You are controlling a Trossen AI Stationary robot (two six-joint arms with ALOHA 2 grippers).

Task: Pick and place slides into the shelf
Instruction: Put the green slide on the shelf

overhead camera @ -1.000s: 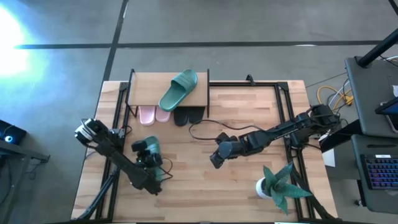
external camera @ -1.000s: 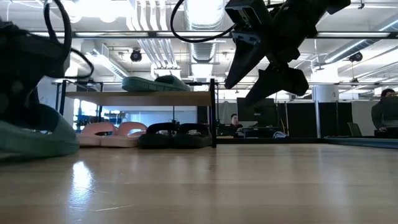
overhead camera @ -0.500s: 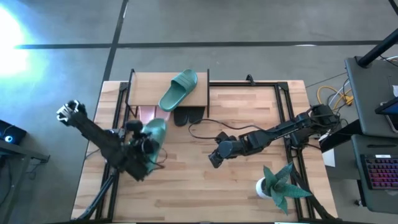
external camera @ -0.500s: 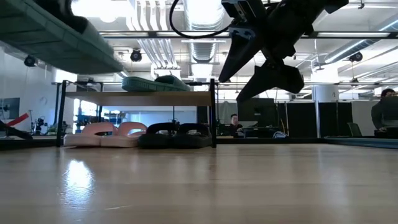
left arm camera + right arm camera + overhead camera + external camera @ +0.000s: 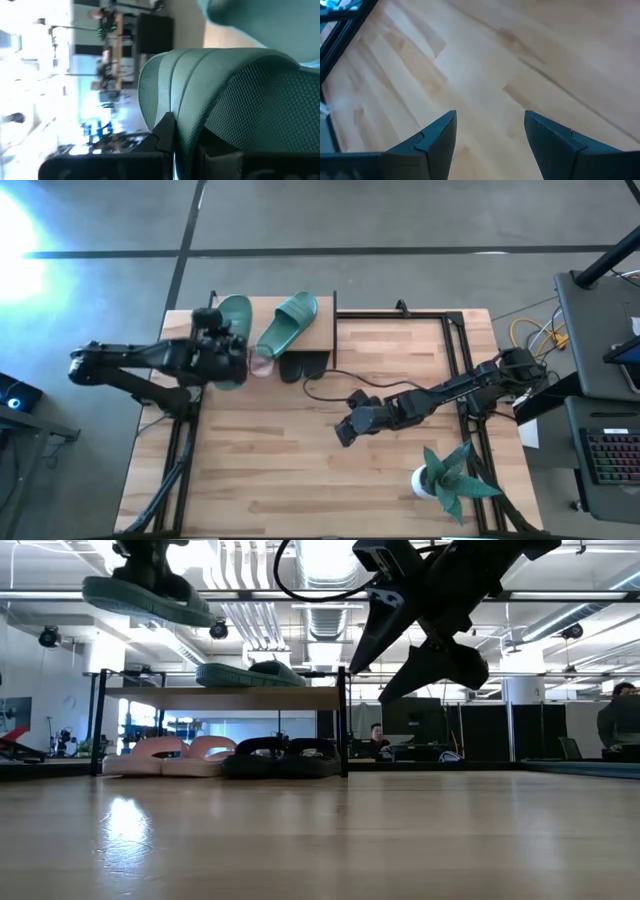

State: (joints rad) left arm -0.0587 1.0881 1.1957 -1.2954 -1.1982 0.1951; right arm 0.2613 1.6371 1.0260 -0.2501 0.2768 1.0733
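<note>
Teal slide (image 5: 233,332) aloft in the left gripper (image 5: 212,340), fingers clamped on it, above the shelf's (image 5: 320,338) left end.

No lettering or brand is legible anywhere. Its mate (image 5: 287,323) lies on the top board; pink slides (image 5: 179,754) and black slides (image 5: 280,754) sit underneath, mostly hidden from above. The right gripper (image 5: 346,431) hangs over the table's (image 5: 300,480) middle, fingers apart and empty.

The teal slide (image 5: 235,95) clamped in my left gripper (image 5: 212,345) looks like matt rubber with a fine dimpled texture on the strap, the tabletop (image 5: 520,55) is smooth pale wood with a soft sheen, and the shelf (image 5: 320,330) is wood on thin black metal.
</note>
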